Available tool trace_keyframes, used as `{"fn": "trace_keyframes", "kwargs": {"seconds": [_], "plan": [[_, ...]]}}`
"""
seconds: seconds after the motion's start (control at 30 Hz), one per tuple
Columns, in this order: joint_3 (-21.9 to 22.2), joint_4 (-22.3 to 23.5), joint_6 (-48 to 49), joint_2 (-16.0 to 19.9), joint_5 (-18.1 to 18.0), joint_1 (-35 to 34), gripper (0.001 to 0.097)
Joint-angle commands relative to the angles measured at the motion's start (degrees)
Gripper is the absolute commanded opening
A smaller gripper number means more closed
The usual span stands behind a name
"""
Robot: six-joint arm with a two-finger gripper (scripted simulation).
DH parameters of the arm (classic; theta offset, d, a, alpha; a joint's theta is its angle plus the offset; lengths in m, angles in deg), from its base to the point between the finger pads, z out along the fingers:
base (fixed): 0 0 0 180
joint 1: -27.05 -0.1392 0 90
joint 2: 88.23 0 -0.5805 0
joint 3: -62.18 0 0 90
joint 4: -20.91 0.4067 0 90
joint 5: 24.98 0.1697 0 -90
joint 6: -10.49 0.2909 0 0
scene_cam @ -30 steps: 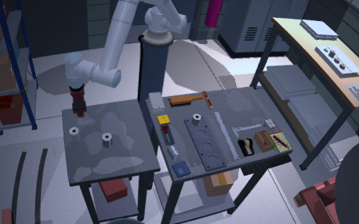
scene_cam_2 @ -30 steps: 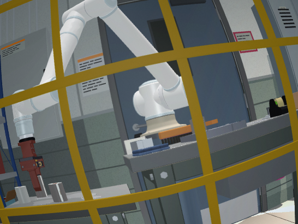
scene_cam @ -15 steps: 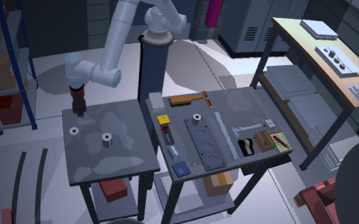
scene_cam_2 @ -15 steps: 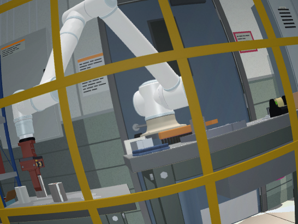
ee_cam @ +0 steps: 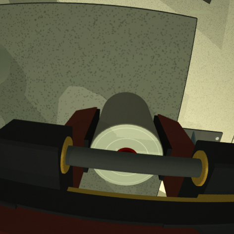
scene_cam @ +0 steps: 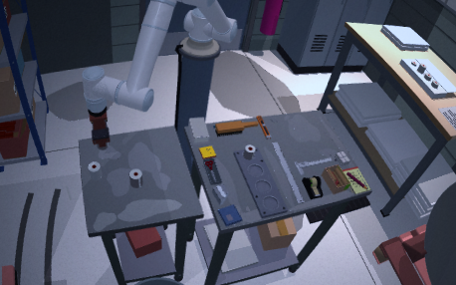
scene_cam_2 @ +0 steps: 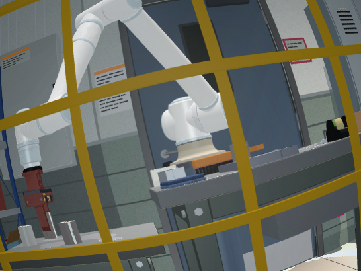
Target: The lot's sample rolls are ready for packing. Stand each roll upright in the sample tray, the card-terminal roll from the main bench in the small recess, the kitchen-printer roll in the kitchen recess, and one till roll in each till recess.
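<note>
A white paper roll [ee_cam: 126,138] with a red core stands upright at the far left corner of the small side table, and my gripper's [scene_cam: 101,143] two fingers are closed against its sides, as the wrist camera shows. Two more rolls stand on the same table, one [scene_cam: 93,167] near its left edge and one [scene_cam: 135,177] nearer the middle. The dark sample tray [scene_cam: 259,179] lies on the main bench to the right. One roll [scene_cam: 250,149] stands in the tray's far recess, and its other three round recesses hold nothing.
A cardboard box [scene_cam: 277,234] sits on the shelf under the main bench. The bench top also carries a brush [scene_cam: 236,127], a tape dispenser [scene_cam: 313,187], a yellow card [scene_cam: 207,151] and a blue square [scene_cam: 230,215]. A yellow cage grid [scene_cam_2: 228,109] crosses the second side camera.
</note>
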Motion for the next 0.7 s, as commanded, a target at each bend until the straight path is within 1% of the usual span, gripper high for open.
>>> {"fn": "trace_keyframes", "kwargs": {"seconds": [0.0, 0.23, 0.37, 0.5, 0.67], "plan": [[-0.1, 0.0, 0.0, 0.0, 0.1, 0.0, 0.0030], [-0.1, 0.0, 0.0, -0.1, 0.1, 0.0, 0.0030], [-0.2, 0.0, 0.0, -0.6, -0.5, 0.0, 0.0030], [-0.5, 0.0, 0.0, -2.1, -2.3, 0.0, 0.0030], [-1.4, -0.1, 0.0, -5.0, -6.1, 0.0, 0.0030]]}}
